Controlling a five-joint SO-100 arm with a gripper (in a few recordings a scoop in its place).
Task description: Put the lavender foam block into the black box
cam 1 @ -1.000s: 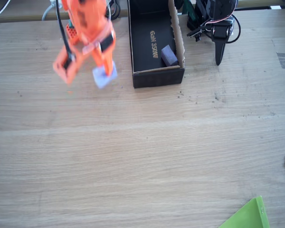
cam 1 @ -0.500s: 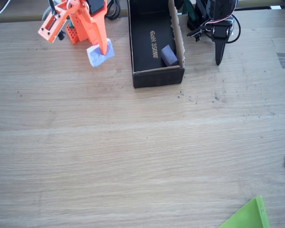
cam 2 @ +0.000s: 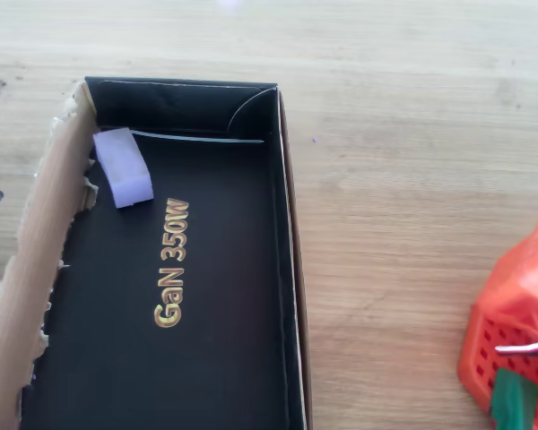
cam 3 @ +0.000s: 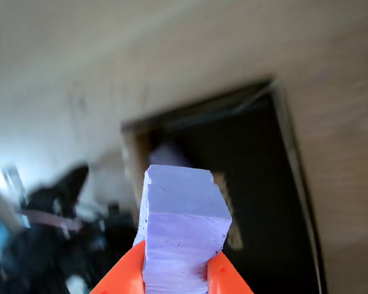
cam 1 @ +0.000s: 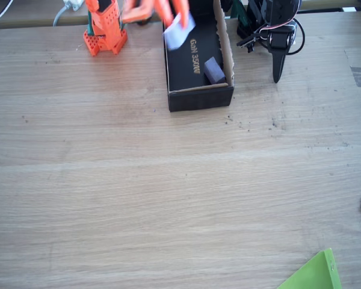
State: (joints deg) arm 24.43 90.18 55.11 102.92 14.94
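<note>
My orange end effector [cam 3: 175, 275] pinching the small lavender foam block [cam 3: 183, 229] | block aloft at the far left rim of the long black cardboard box [cam 1: 195, 57] | I'd centre over open floor, clear of the greyer purple block [cam 1: 214, 70], then lower and let go.

Orange arm [cam 1: 105, 27] shows at the bottom centre in the fixed view, fingers [cam 3: 126, 275] clamped on a block

Light wooden table [cam 1: 168, 198]; black box [cam 1: 198, 99] near far edge; green sheet [cam 1: 313, 274] at near corner.
</note>
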